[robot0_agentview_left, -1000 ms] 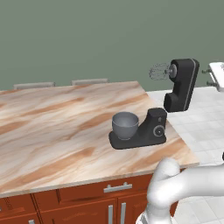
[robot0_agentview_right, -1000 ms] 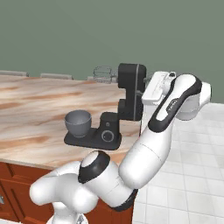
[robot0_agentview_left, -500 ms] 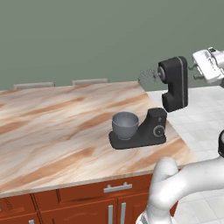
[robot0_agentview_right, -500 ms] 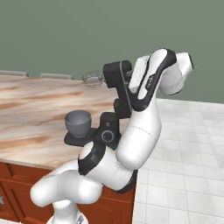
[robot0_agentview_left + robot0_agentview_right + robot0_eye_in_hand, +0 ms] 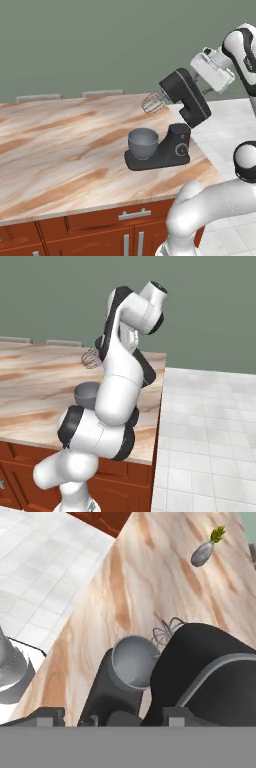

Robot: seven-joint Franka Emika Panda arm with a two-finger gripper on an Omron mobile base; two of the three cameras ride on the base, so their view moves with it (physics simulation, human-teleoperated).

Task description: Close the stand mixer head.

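Observation:
The matte black stand mixer head [image 5: 185, 96] is tilted halfway down on its column, with the wire whisk [image 5: 152, 103] hanging above and just behind the grey bowl [image 5: 142, 142]. My gripper [image 5: 200, 80] is against the head's top face, and the white hand sits behind it. In the hand view the head [image 5: 210, 672] looms large at lower right, with the whisk [image 5: 167, 629] over the bowl [image 5: 132, 662]. My gripper [image 5: 114, 717] is open, fingertips wide apart, holding nothing. In the right base view my arm hides most of the mixer, leaving the whisk [image 5: 90, 358] and bowl [image 5: 86, 393] in sight.
The mixer base [image 5: 157, 157] stands near the right edge of the marble counter [image 5: 60, 145]. Tiled floor [image 5: 225, 130] lies beyond that edge. Two chair backs [image 5: 102, 93] show behind the counter. A small grey vase with a plant [image 5: 202, 552] stands farther along the counter.
The head has swung from nearly upright down toward the bowl, and the whisk has dropped. My hand has moved left and forward against the head's top face.

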